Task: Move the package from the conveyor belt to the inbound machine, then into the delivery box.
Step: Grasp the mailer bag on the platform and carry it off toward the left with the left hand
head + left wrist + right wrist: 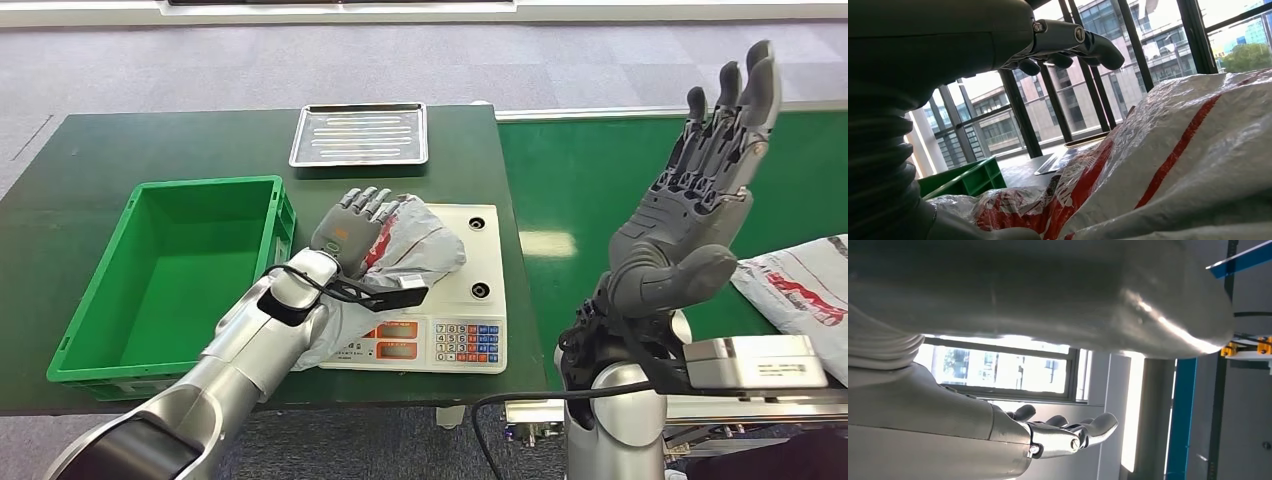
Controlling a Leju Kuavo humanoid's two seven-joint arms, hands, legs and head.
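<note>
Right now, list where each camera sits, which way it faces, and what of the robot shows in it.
Head view: high on the body, looking down at the scale, green crate and conveyor belt; both arms show.
Left wrist view: behind the left hand, facing across the package toward windows.
Right wrist view: behind the raised right hand, facing a window and wall.
Shared: head and left wrist views both show the package, the crate and the left hand.

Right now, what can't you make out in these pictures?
- Scale readout, head view: too small.
- Package underside: hidden by its bulk.
- Second package: cut off by the right edge.
- Left fingers' contact, wrist view: unclear.
</note>
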